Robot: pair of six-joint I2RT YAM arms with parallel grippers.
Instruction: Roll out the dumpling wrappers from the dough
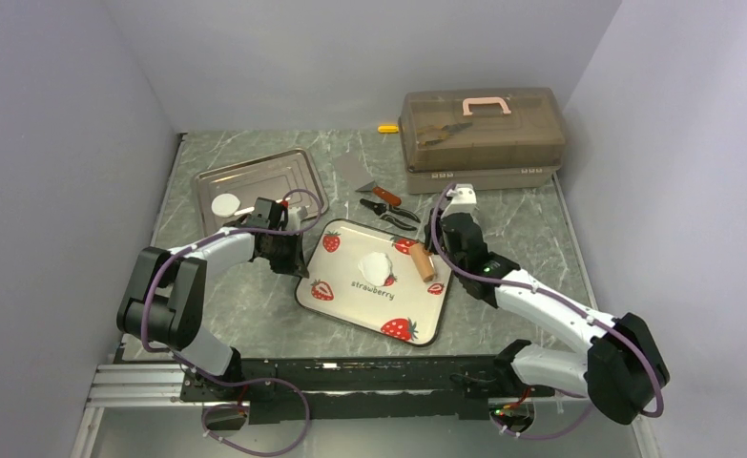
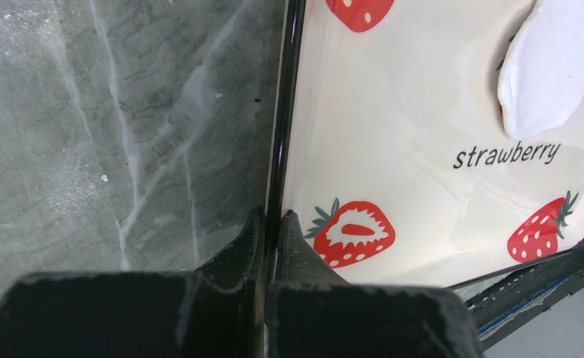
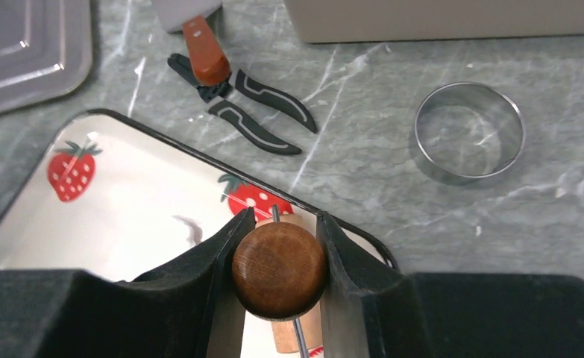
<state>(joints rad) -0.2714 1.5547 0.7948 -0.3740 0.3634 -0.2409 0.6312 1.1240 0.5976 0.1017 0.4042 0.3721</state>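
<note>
Left wrist: dough [image 2: 550,74] beyond end effector [image 2: 272,218]

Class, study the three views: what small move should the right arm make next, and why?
Probably carry the wooden roller leftward and lower it onto the dough to begin pressing. The right gripper clamps the roller at the right edge of the strawberry plate. The dough sits mid-plate, apart from the roller. The left gripper pins the plate's rim, jaws shut.
</note>
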